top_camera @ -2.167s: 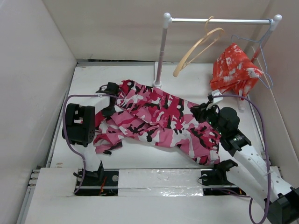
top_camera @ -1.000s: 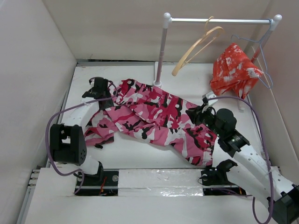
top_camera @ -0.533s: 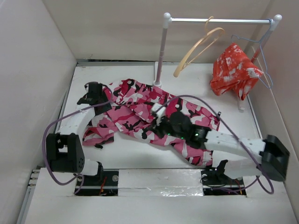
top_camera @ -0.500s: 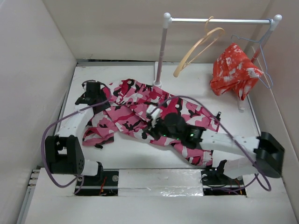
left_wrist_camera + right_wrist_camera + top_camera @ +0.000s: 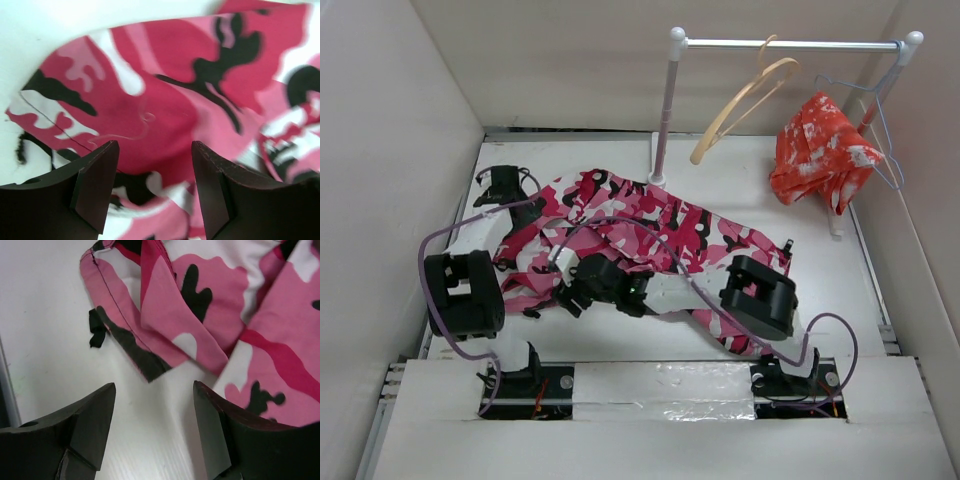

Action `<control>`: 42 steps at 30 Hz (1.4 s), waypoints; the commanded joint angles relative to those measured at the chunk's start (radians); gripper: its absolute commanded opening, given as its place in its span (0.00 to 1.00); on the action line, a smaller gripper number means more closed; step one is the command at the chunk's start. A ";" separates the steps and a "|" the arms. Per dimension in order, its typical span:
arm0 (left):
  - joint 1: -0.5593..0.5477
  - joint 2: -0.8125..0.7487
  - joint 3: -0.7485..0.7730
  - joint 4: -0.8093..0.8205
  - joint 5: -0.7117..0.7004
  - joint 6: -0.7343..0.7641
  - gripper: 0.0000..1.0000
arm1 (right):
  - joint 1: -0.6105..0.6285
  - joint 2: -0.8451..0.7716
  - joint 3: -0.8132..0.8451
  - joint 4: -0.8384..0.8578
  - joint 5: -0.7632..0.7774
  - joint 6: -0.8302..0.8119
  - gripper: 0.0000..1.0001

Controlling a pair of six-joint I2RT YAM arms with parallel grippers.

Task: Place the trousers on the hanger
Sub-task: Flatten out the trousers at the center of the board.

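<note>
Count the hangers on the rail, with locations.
2, none apparently hidden. The light tan curved wooden hanger is near the middle of the metal rail; the thin grey-blue wire hanger is at its right end, by the red-orange garment.

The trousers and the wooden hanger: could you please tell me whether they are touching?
Apart. The top external view shows the hanger hanging from the rail, with bare table between its lower end and the trousers lying below.

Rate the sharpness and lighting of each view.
Top view: evenly lit and sharp, with only soft shadows around the trousers. Left wrist view: the cloth is blurred, worst toward the right edge, and the jaws are dark silhouettes. Right wrist view: sharper, and the hem stitching reads clearly; the jaws are likewise dark and soft.
</note>
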 commanded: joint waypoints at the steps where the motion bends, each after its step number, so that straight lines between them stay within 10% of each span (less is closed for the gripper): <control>1: 0.061 0.051 0.021 0.004 0.011 0.017 0.58 | 0.011 0.099 0.180 0.008 0.011 -0.046 0.70; 7: 0.120 0.182 0.063 -0.001 0.109 0.057 0.59 | 0.011 0.284 0.348 -0.031 0.031 -0.031 0.65; 13: 0.120 0.287 0.124 -0.010 0.095 0.071 0.58 | 0.021 0.250 0.233 0.082 0.067 -0.010 0.01; 24: 0.120 0.420 0.328 0.011 0.103 0.045 0.55 | 0.198 -0.040 -0.209 0.245 0.032 0.121 0.00; 32: 0.086 0.279 0.330 0.039 0.037 0.049 0.51 | 0.151 -0.236 -0.297 0.198 0.012 0.098 0.69; 37: 0.074 0.008 0.129 0.129 0.032 0.020 0.26 | 0.108 -0.472 -0.356 0.078 -0.002 0.065 0.74; 39: 0.046 -0.054 0.046 0.120 0.054 0.025 0.09 | 0.098 -0.533 -0.373 0.035 0.008 0.062 0.65; 40: 0.029 -0.092 0.022 0.112 0.055 0.031 0.07 | 0.086 -0.593 -0.394 0.009 0.008 0.053 0.52; 41: 0.010 -0.097 -0.001 0.091 0.060 0.043 0.07 | 0.075 -0.624 -0.403 -0.005 0.014 0.049 0.17; 42: -0.026 -0.096 -0.029 0.067 0.055 0.057 0.08 | 0.075 -0.655 -0.411 -0.022 0.024 0.049 0.08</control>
